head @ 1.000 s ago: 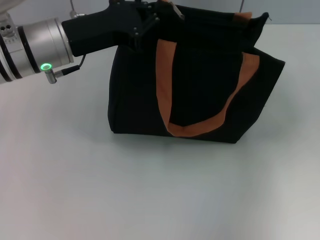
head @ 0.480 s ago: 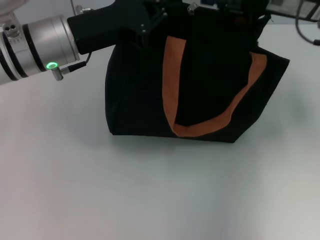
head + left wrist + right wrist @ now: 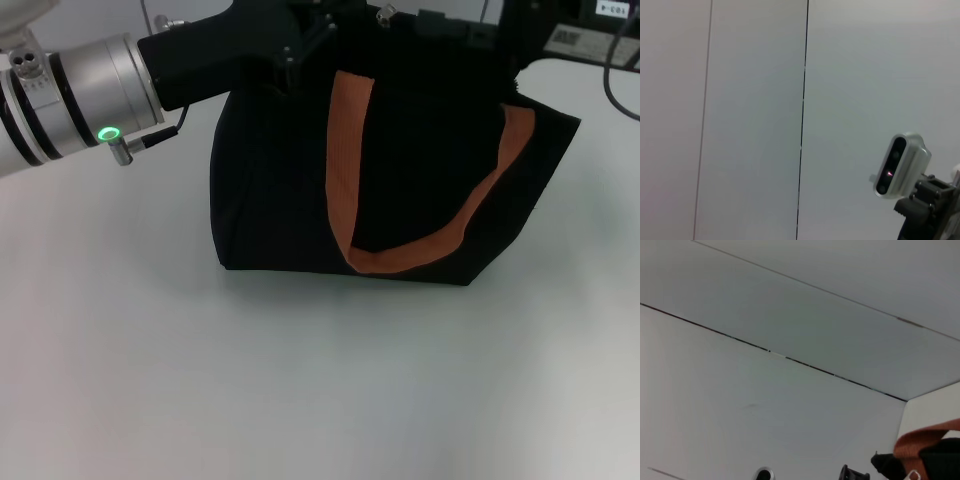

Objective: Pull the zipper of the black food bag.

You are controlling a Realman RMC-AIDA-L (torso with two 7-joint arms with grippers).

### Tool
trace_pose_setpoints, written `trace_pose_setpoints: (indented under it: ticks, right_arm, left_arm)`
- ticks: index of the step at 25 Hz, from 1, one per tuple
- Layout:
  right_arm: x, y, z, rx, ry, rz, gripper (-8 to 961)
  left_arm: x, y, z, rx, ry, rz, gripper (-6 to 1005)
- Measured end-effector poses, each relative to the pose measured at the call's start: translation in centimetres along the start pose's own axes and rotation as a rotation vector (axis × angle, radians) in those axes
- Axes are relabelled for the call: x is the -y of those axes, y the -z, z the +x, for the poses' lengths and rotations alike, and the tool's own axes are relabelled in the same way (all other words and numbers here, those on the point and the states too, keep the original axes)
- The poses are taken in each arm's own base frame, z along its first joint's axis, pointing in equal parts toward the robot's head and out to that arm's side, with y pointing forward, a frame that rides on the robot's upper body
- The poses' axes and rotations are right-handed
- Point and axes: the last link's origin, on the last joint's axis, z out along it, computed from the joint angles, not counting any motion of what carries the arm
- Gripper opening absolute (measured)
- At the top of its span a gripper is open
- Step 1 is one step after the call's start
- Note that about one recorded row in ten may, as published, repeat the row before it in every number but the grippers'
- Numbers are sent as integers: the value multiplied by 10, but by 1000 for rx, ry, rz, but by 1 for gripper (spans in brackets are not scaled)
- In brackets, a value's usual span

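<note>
The black food bag [image 3: 420,150] stands on the white table, and an orange-brown strap handle [image 3: 350,150] loops down its front. My left gripper [image 3: 312,25] reaches in from the left and sits at the bag's top left edge, dark against the black fabric. A small silver zipper pull [image 3: 384,12] shows on the top edge just right of it. My right gripper [image 3: 520,35] is a dark shape at the bag's top right corner. The right wrist view shows a corner of the bag [image 3: 940,460] and strap [image 3: 920,440].
The white table [image 3: 300,380] stretches wide in front of the bag. The black cable [image 3: 612,60] and dark equipment [image 3: 590,30] at the back right are part of my right arm. The left wrist view shows a wall and the other arm's silver wrist camera [image 3: 900,165].
The right gripper has come in at the bag's top right corner. The zipper pull and the left gripper have shifted to the right along the top edge. The bag's top has shifted slightly to the right.
</note>
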Motion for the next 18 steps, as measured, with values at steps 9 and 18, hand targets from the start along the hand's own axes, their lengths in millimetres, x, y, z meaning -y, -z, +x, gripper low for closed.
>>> trace_pose_setpoints:
  ticks: [9, 18]
  right_arm:
    - [-12, -5, 12, 13, 74, -133, 636]
    - [1, 15, 56, 238, 619, -199, 634]
  left_arm:
    - [-1, 1, -2, -14, 11, 8, 34]
    - [-2, -1, -1, -28, 0, 2, 34]
